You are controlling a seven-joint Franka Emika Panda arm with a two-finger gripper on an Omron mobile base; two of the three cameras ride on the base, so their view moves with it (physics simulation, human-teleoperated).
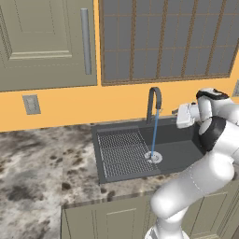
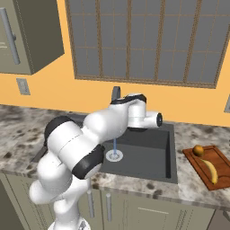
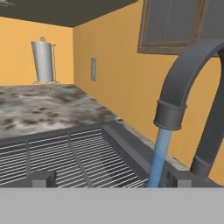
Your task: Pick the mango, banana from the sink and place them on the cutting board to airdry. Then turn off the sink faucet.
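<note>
Hand view: hand point(image 3: 109, 178) wide open, empty.

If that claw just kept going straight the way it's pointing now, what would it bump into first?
Probably the sink faucet: in the hand view its spout and the blue water stream stand just ahead, slightly right of the open gripper. Depth is hard to judge, so it might instead slip past on the left, over the sink grid.

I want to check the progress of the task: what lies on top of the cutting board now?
The mango and the banana both lie on the cutting board, apart from each other. The board's far right part is cut off by the picture edge.
</note>
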